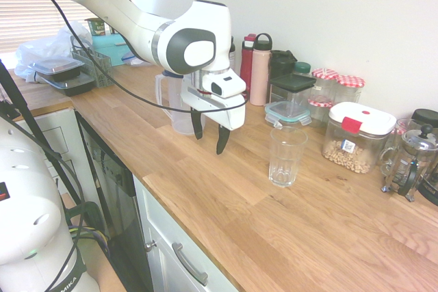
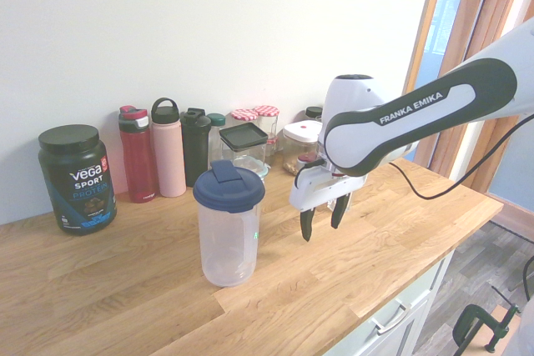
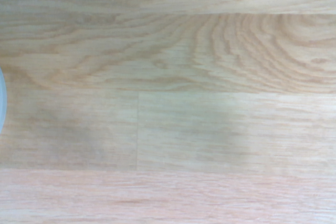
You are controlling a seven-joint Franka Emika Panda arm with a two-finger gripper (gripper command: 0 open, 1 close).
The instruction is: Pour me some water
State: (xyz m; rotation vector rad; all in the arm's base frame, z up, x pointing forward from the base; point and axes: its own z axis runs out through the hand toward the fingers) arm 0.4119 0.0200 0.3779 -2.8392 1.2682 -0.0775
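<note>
The tub (image 2: 78, 179) bears the print "Vega Sport Protein", in white and blue lettering on a black body. The arm (image 2: 442, 110) carries the marking "FRANKA EMIKA" along its dark link panel. The container of nuts or chickpeas (image 1: 356, 138) has a small white label; its print is too small to read. The red bottle (image 2: 138, 154) shows small lettering near its base, not legible.

The pitcher (image 2: 228, 227) is a tall, translucent vessel with a dark blue lid (image 2: 229, 187) and a side handle (image 1: 162, 91). It stands upright on the wooden countertop (image 1: 226, 196). A small green mark is visible on its wall. The glass (image 1: 286, 156) is clear, empty-looking and upright, and stands on the same countertop, between the gripper (image 1: 209, 143) and the container with the white lid (image 1: 363, 118) in the first exterior view.

The gripper is set wide, with its two dark fingers spread above the countertop, between the pitcher and the glass. It holds nothing. Both fingertips point downward.
</note>
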